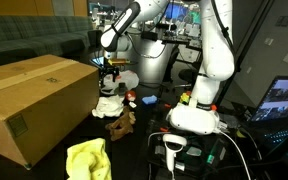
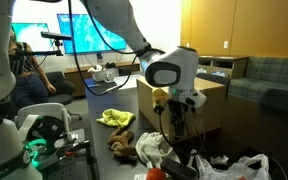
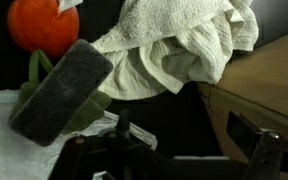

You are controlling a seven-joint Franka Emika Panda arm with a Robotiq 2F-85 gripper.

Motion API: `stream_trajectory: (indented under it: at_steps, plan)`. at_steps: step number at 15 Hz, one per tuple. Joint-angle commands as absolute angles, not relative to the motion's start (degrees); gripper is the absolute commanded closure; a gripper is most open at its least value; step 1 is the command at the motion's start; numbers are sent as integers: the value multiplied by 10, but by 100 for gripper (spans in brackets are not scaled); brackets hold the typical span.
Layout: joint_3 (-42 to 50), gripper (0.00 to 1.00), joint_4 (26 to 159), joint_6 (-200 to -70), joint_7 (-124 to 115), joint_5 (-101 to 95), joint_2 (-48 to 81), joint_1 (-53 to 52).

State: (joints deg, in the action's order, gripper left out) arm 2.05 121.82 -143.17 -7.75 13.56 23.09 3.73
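Now hovering above the white towel (image 3: 184,50), holding the claw (image 3: 164,157) spread wide, pinching nothing. Seeing, in the wrist view, that towel lying bunched against the cardboard box (image 3: 269,95), just beside a grey sponge (image 3: 59,90), with an orange ball (image 3: 42,25) sitting behind the sponge.

orange ball (image 3: 39,28) partly beyond top edge

wrist view | towel (image 3: 184,50) left of box (image 3: 269,85) | sponge (image 3: 59,92) left of towel | ball (image 3: 42,25) behind sponge
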Motion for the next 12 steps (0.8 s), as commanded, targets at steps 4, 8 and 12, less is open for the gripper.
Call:
stream_trajectory:
  at_steps: [4,8,12]
  plan:
    - [16,0,1327,-1524,-57,118,197,28]
    - [11,0,1384,-1597,-9,63,182,13]
    - [17,0,1417,-1639,-10,-20,159,-25]
